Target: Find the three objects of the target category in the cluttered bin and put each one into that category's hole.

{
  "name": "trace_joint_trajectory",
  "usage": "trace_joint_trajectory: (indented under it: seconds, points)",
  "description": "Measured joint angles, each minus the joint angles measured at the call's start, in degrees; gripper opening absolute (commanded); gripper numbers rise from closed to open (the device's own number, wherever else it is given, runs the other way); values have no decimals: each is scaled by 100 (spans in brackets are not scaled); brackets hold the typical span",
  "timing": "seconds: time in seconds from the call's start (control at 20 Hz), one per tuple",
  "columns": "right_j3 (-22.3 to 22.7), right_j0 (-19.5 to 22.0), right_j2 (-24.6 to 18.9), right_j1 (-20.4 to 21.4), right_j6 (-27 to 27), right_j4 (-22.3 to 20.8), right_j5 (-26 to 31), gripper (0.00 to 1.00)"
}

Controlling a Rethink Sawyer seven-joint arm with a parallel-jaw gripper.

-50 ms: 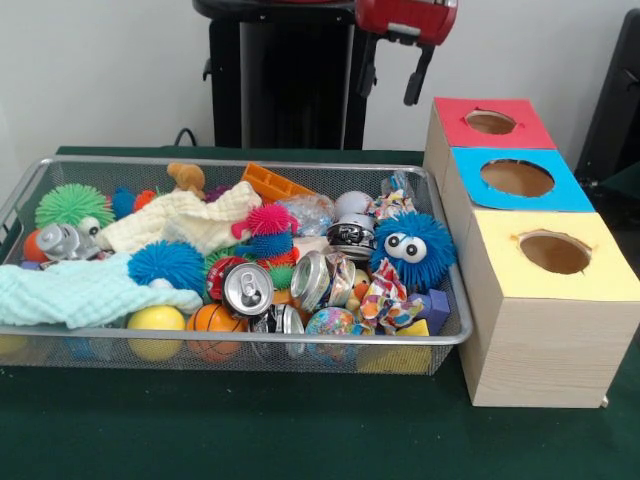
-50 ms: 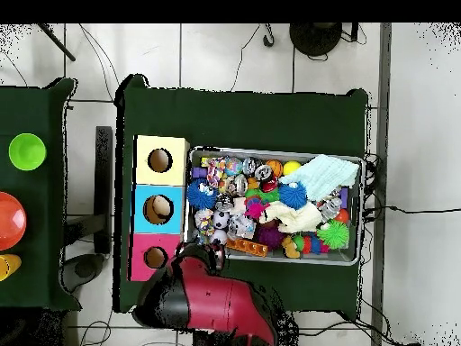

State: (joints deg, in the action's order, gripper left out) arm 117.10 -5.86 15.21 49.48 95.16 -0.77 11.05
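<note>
One wire bin (image 1: pixel 440 335), three holed boxes (image 1: pixel 545 330), roughly four crushed cans (image 1: pixel 247 288), two cloths (image 1: pixel 80 292).

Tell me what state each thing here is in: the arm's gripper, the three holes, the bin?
Red and black arm's gripper: raised behind the bin, holding nothing; open.
Wire mesh bin: full of clutter.
Red-topped wooden box hole: open.
Blue-topped box hole: open.
Yellow-topped box hole: open.
Silver drink can: lying on its side.
</note>
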Motion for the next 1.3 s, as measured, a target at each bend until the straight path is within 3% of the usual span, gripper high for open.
trace_joint_trajectory:
  seconds: [0.6,1.3]
  points:
    - [-157,45,45,-526,0,1,-407,100]
    - [-162,-77,374,-475,0,1,-404,100]
